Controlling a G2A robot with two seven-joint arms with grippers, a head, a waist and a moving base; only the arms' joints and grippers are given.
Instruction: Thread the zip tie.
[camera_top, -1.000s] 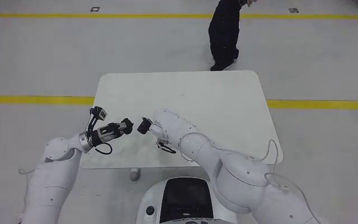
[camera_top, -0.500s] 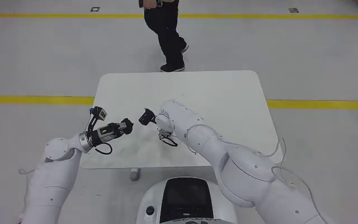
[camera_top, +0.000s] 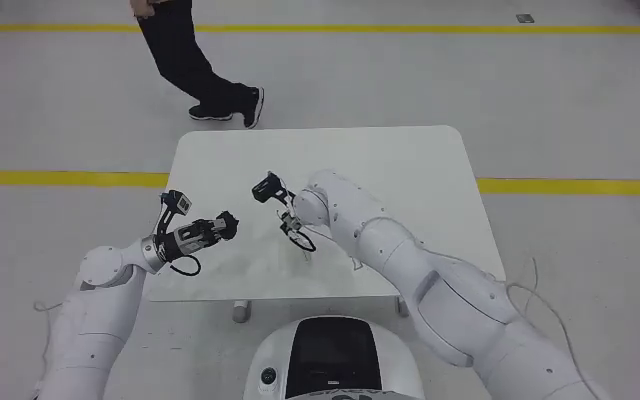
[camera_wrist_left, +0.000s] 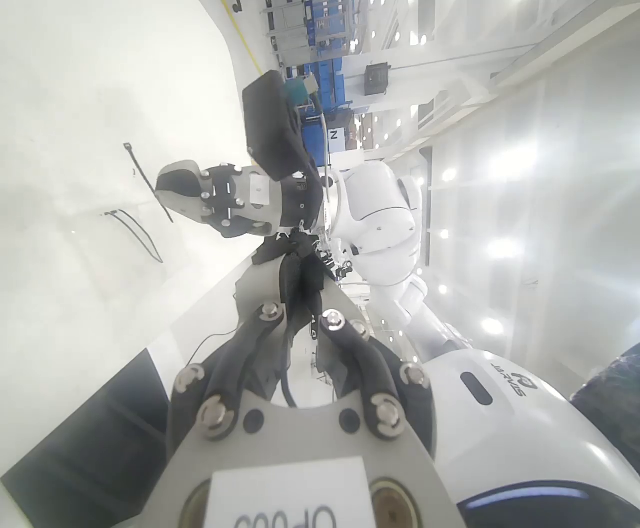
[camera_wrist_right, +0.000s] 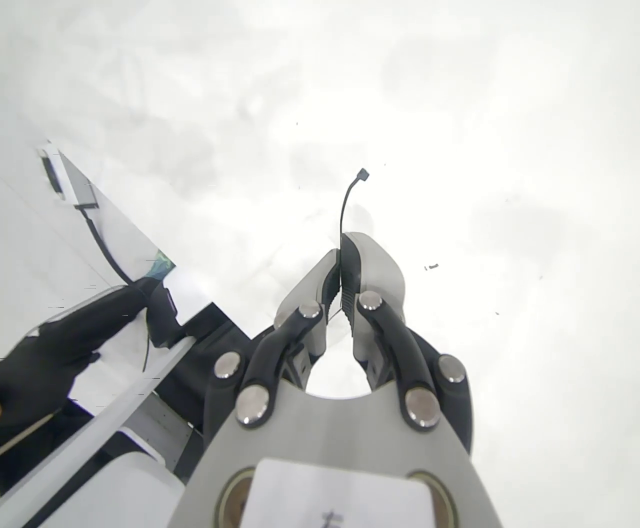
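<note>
**item:** right gripper (camera_wrist_right: 342, 247)
**state:** pads pressed together on the zip tie (camera_wrist_right: 343, 212), pinching the strap near its tail end. most of the strap stands out ahead of the fingertips in a slight curve. the head (camera_wrist_right: 363, 174) is at the far tip, free above the table (camera_top: 400, 170). a short stub of tail pokes out behind the pads.

**item:** left gripper (camera_top: 228, 224)
**state:** fingers drawn together, nothing seen between them.

**change:** a second ago the two grippers were already well apart. the right gripper has since swung toward the far side of the table. it still sits well apart from the left gripper, with its tips facing the table top. the tie went with it. the left gripper has kept its place.

**condition of tie:** a single open strap with no loop; the tail is not in the head.

**reading:** threading is not done. the move looks like a pull-back to reset rather than progress, since only one gripper has the tie and both ends need steering. the right gripper probably has to bring the head back just ahead of the left gripper's tips. the left gripper would then have to open to take it.
</note>
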